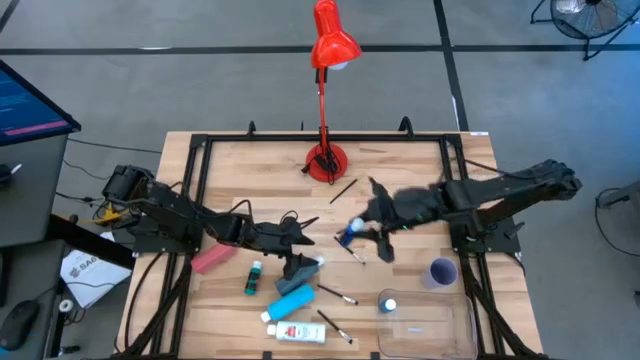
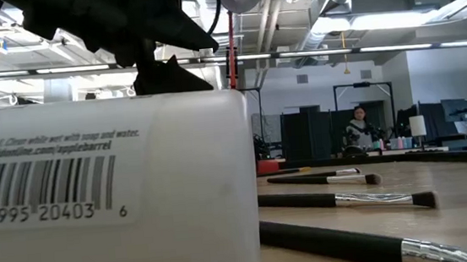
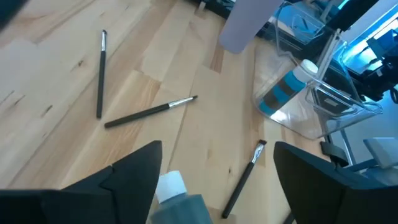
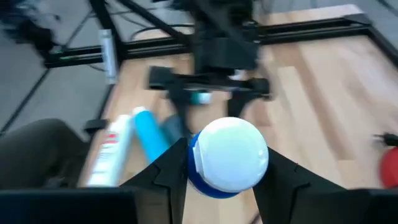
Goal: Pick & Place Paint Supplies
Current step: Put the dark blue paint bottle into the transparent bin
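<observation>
The task is judged to be at an early stage. One blue bottle [image 1: 387,303] is seen standing in the clear tray [image 1: 445,335] at the counter's [image 1: 400,175] near right corner; nothing else is seen in the tray. The lilac cup [image 1: 442,272] beside it is seen from above, and no contents can be made out.

A second blue bottle [image 4: 227,157], white-capped, is clamped in the right end effector [image 4: 227,180] and is held above the counter's middle, short of the tray.

The left end effector [image 3: 214,171] is spread wide over a teal bottle [image 3: 177,200], which lies between its fingers [image 3: 134,171] ungripped.

Left on the counter are a blue tube [image 1: 292,300], a white tube [image 1: 296,331], a green bottle [image 1: 254,277], a pink tube [image 1: 212,259] and several brushes [image 3: 151,111]. Most of the placing is therefore outstanding.
</observation>
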